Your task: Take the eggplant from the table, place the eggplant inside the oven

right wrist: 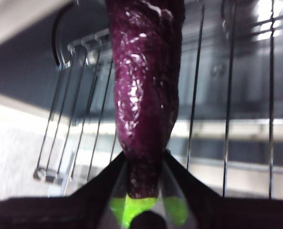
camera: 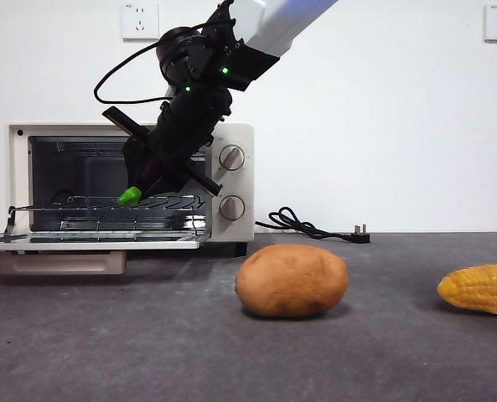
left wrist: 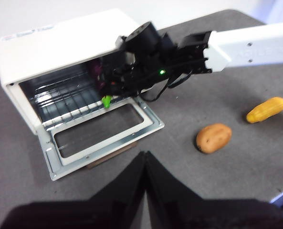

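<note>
My right gripper (camera: 141,186) is shut on the dark purple eggplant (right wrist: 143,95) and holds it at the mouth of the cream-white oven (camera: 235,134), whose door (camera: 89,241) hangs open. In the front view only the eggplant's green cap (camera: 130,197) shows, just above the wire rack (camera: 106,203). The right wrist view has the purple body reaching in over the rack wires (right wrist: 227,95), with the jaws clamped near the green end. From the left wrist view, the green cap (left wrist: 106,101) pokes below the right gripper (left wrist: 110,90). My left gripper (left wrist: 145,155) waits shut above the table (left wrist: 189,181).
A brown potato (camera: 292,280) lies on the table (camera: 147,343) in front of the oven's right side. At the right edge lies a yellow corn cob (camera: 481,289). A black power cord (camera: 307,226) runs along the table by the wall.
</note>
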Controlling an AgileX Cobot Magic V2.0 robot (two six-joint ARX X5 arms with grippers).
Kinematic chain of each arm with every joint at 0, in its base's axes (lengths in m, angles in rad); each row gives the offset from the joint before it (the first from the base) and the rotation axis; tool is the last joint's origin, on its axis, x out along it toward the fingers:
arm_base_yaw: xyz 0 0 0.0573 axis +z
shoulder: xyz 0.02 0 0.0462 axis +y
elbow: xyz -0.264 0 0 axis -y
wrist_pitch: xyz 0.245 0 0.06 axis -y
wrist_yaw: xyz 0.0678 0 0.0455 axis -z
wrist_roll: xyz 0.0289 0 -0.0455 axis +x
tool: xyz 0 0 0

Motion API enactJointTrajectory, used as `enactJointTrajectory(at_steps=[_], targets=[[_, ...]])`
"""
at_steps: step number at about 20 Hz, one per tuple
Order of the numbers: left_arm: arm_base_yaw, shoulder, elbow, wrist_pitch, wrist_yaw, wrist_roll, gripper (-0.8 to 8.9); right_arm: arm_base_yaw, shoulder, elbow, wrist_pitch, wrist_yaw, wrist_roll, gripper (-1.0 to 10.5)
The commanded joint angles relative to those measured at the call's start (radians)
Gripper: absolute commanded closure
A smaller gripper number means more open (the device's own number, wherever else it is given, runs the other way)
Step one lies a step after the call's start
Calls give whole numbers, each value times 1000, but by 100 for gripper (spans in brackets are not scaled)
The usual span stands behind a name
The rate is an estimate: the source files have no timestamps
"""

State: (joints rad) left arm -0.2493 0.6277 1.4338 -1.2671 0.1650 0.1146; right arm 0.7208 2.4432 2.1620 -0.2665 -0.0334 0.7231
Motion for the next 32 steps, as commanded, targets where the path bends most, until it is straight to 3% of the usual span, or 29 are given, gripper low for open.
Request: enactJointTrajectory(at_steps=[1, 9, 11, 12, 20, 26, 32], targets=[[-15, -4, -3, 1, -9, 17, 819, 4, 11, 4, 31, 20, 10, 844], [-19, -4, -3, -12, -9, 19, 819, 3, 11, 4, 35, 72, 10, 801], [-19, -4, -3, -16, -9, 19, 819, 3, 12, 4, 35, 72, 10, 612], [-19, -4, -3, -20, -9, 19, 819, 3, 11, 4, 34, 72, 10, 597], [-21, -4, -3, -24, -9, 20, 819, 4, 11, 4, 32, 72, 5, 596], [-33, -4, -3, -26, -10, 24, 819, 3, -16, 16, -39, 84, -117, 594], [-45, -4, -3, -26, -10, 24, 819, -1, -25, 204, -296, 81, -294, 594]])
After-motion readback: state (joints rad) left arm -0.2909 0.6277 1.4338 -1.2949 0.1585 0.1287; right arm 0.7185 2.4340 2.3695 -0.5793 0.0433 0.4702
